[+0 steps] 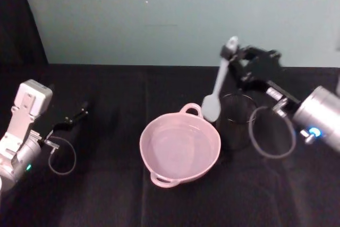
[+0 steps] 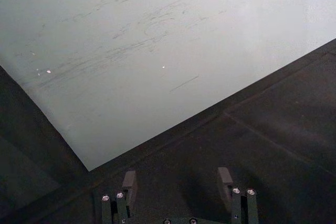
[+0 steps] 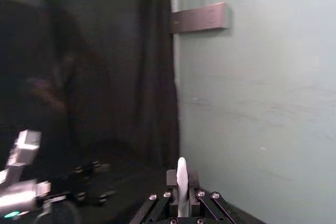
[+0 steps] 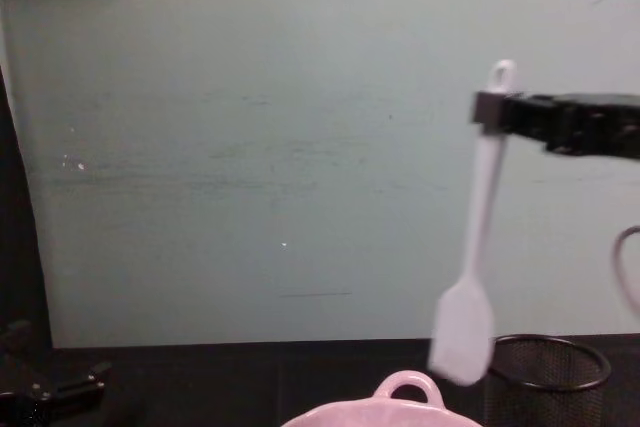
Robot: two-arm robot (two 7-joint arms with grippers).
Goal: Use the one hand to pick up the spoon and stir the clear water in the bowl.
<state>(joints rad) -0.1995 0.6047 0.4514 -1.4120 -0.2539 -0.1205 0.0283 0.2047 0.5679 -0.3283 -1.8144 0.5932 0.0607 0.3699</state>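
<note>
head view: right claw (image 1: 232, 52) grips spoon (image 1: 219, 85) near water-filled bowl (image 1: 151, 130); left claw (image 1: 83, 111) wide, parked.

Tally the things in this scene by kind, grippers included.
spoon: 1
pink bowl: 1
black wire-mesh cup: 1
grippers: 2 (left gripper open, low at the left; right gripper shut on the spoon, above the table)
Total: 5
</note>
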